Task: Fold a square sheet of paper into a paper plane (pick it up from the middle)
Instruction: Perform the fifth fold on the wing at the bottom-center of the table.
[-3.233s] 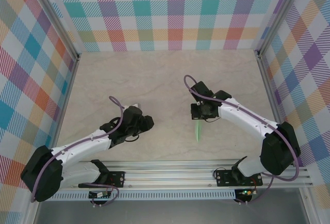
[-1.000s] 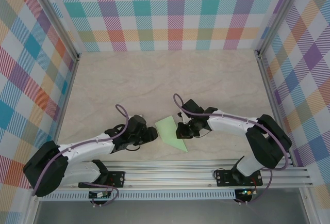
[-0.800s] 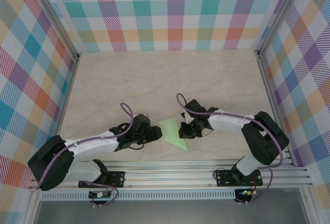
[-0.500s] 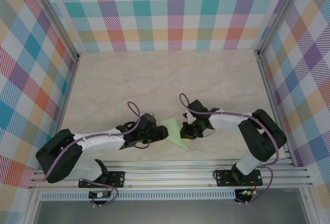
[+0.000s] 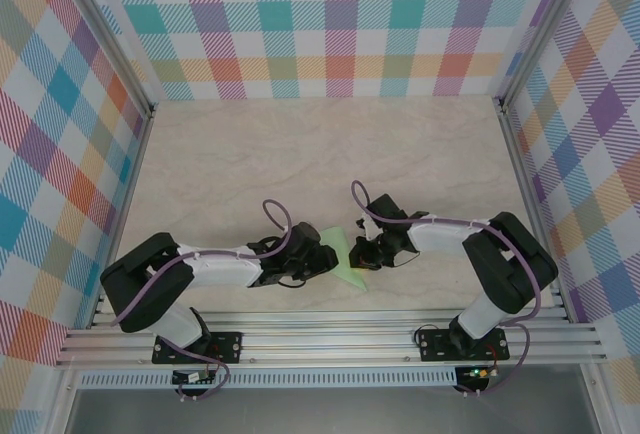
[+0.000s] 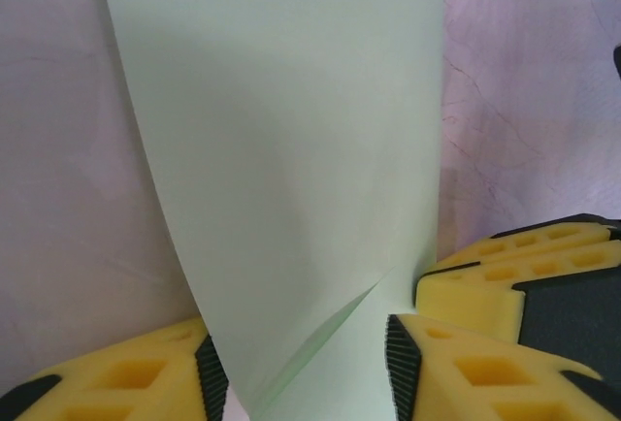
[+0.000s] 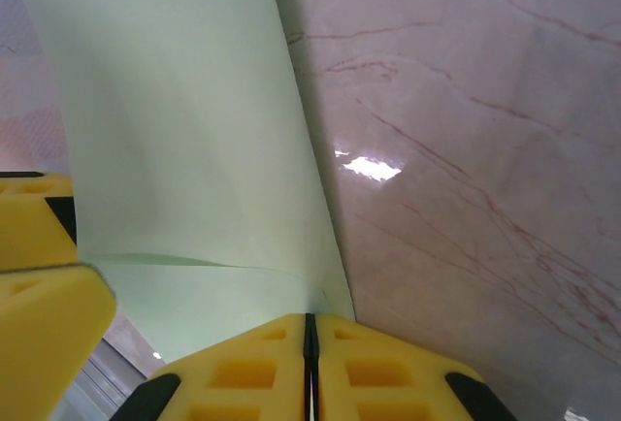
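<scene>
Green paper (image 5: 348, 259) — right fingers (image 7: 262, 368) pinch edge, left fingers (image 6: 466, 368) apart astride it.

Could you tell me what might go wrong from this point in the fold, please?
1. The right claw is shut on just an edge of the paper; so thin a hold could slip or tear if either arm pulls.
2. The left claw stands open astride the paper, which looks bowed, not flat; closing here may press a crooked crease.
3. The claws sit very close together, so their fingers might collide.
</scene>
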You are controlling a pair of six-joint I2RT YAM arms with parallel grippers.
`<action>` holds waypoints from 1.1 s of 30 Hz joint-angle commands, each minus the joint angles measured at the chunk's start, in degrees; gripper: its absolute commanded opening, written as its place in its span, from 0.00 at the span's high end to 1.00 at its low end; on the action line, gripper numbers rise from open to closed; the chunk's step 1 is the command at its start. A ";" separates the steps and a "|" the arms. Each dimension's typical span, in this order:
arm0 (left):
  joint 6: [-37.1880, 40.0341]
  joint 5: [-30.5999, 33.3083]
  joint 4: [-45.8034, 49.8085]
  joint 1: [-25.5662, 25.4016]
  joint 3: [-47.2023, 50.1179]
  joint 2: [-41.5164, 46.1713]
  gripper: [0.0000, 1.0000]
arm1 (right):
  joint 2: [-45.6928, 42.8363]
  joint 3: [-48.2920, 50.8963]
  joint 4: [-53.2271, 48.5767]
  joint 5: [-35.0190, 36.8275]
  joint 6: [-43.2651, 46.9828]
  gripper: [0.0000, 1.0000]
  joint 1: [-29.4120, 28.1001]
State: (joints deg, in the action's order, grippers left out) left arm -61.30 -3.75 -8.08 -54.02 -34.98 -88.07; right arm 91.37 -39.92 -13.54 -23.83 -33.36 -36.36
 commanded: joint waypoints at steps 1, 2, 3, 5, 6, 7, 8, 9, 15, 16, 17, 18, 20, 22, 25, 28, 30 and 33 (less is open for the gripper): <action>-1.12 0.92 -2.19 -0.65 -2.13 -1.14 0.59 | -1.53 1.64 -0.91 1.23 1.97 0.89 0.41; -0.59 1.26 -1.57 -0.65 -2.53 -1.14 0.64 | -2.37 1.92 -0.95 1.52 2.20 0.88 0.41; -0.20 1.90 -0.26 -0.65 -3.12 -1.19 0.69 | -3.43 2.10 -0.96 1.85 2.51 0.87 0.41; 0.13 2.99 2.51 -0.56 -4.15 -1.16 0.77 | -5.74 2.63 -0.72 2.08 3.42 0.86 0.42; 0.13 3.02 3.05 -0.48 -4.38 -1.27 0.80 | -6.99 2.86 -0.49 2.14 3.84 0.86 0.41; 0.19 2.77 3.13 -0.43 -4.48 -1.37 0.83 | -8.27 3.16 -0.37 2.28 4.19 0.85 0.41; 0.20 2.61 3.36 -0.30 -4.72 -1.61 0.87 | -9.84 3.45 -0.28 2.47 4.52 0.84 0.41; 0.25 2.60 3.85 -0.21 -5.06 -1.75 0.90 | -11.50 3.84 -0.32 2.69 4.95 0.83 0.42; 0.57 2.08 6.45 -0.03 -7.02 -2.60 0.91 | -22.65 8.21 1.07 10.94 5.86 0.69 -2.16; 0.44 2.08 6.65 -0.03 -7.16 -2.63 0.91 | -23.98 9.14 1.57 12.24 5.85 0.66 -2.81; 0.33 2.19 6.84 0.04 -7.31 -2.68 0.91 | -25.21 10.07 2.42 13.08 5.87 0.63 -3.80; 0.11 2.32 6.96 0.12 -7.45 -2.72 0.91 | -26.39 10.85 2.98 13.83 5.82 0.61 -5.06; -0.36 2.10 6.85 0.31 -7.44 -2.81 0.91 | -27.23 11.57 3.48 17.77 6.77 0.56 -9.23; -0.69 1.38 6.11 0.41 -7.42 -2.88 0.91 | -26.53 11.57 3.69 22.46 8.20 0.54 -13.50; -0.71 0.62 6.14 0.58 -8.07 -3.23 0.91 | -25.55 12.84 7.85 28.41 10.58 0.55 -18.34; -0.97 0.46 5.82 0.53 -8.30 -3.11 0.92 | -25.75 14.84 13.68 35.01 14.44 0.55 -22.80; -0.94 0.53 5.78 0.66 -8.41 -2.98 0.92 | -25.29 16.04 16.34 35.64 16.46 0.55 -23.57; -0.93 0.22 5.61 0.67 -8.60 -3.05 0.92 | -23.81 16.37 16.91 36.14 19.03 0.54 -24.74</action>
State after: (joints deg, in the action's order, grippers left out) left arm -61.95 -2.59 -3.07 -53.80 -42.26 -90.70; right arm 66.28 -24.14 -1.34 8.19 -19.18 -60.05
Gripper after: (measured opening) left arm 0.085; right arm 0.455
